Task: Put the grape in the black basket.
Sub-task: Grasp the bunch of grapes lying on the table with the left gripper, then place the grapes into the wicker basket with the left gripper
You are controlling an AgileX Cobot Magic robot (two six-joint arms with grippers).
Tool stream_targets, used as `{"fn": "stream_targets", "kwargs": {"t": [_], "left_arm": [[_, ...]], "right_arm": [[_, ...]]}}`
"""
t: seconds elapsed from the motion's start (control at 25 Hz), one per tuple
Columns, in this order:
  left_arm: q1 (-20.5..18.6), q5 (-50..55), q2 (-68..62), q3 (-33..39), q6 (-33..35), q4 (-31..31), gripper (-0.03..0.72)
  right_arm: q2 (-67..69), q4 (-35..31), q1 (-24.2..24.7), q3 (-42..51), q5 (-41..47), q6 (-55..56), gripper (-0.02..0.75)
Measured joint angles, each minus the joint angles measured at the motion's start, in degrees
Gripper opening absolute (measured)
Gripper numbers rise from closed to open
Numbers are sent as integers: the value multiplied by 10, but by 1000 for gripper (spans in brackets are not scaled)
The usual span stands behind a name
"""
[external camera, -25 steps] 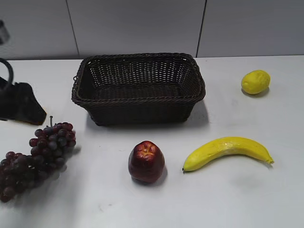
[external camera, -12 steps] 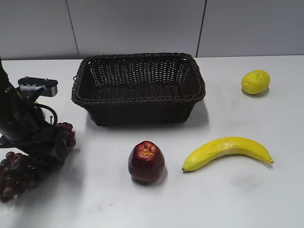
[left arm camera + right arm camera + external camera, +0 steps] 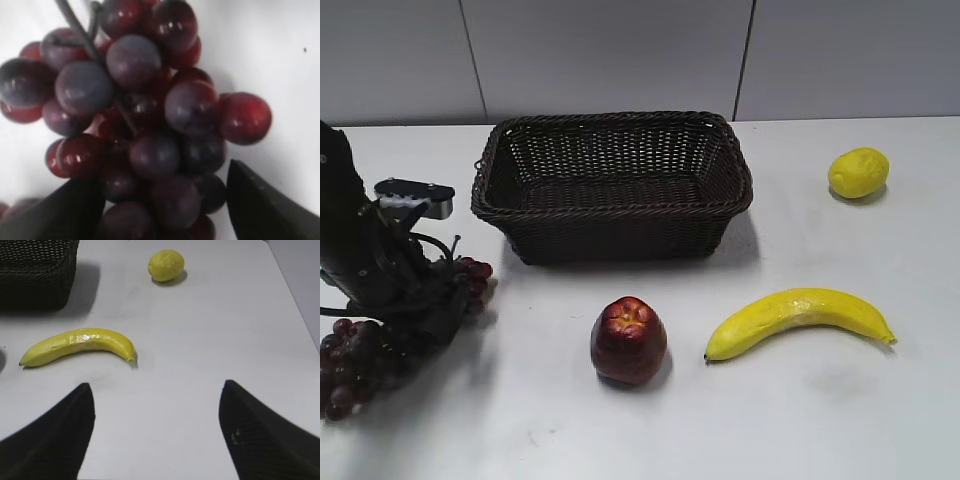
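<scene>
The grape (image 3: 352,358) is a long dark red-purple bunch lying on the white table at the far left; its upper end (image 3: 470,275) shows beside my left arm. My left gripper (image 3: 420,300) is down over the middle of the bunch. In the left wrist view the grape (image 3: 145,100) fills the frame and my left gripper (image 3: 165,200) straddles it, open: the left finger touches berries and a thin gap shows at the right finger. The black basket (image 3: 610,210) stands empty at the back centre. My right gripper (image 3: 157,430) is open and empty above bare table.
A dark red apple (image 3: 628,340) sits in front of the basket. A banana (image 3: 800,315) lies to its right, and a lemon (image 3: 858,172) at the far right. The right wrist view shows the banana (image 3: 80,345), the lemon (image 3: 166,265) and the basket's corner (image 3: 35,275).
My left arm came in from the left and lowered onto the grape. The upper end of the bunch shifted slightly right. The other fruit and the basket have not moved.
</scene>
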State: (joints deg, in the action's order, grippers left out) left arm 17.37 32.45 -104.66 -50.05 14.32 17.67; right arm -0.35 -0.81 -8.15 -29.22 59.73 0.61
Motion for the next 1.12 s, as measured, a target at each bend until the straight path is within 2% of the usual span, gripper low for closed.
{"fn": "stream_targets", "kwargs": {"t": [0.08,0.12,0.48,0.72,0.92,1.12], "left_arm": [[0,-1,0,0,0,1,289],[0,-1,0,0,0,2,275],[0,33,17,-1,0,4,266],[0,137,112,-14,0,5,248],[0,231,170,-123,0,7,245],[0,290,175,-297,0,9,243]], "right_arm": [[0,0,0,0,0,1,589],[0,0,0,0,0,1,589],[0,0,0,0,0,0,589],[0,0,0,0,0,0,589],[0,0,0,0,0,0,589],[0,0,0,0,0,0,589]]}}
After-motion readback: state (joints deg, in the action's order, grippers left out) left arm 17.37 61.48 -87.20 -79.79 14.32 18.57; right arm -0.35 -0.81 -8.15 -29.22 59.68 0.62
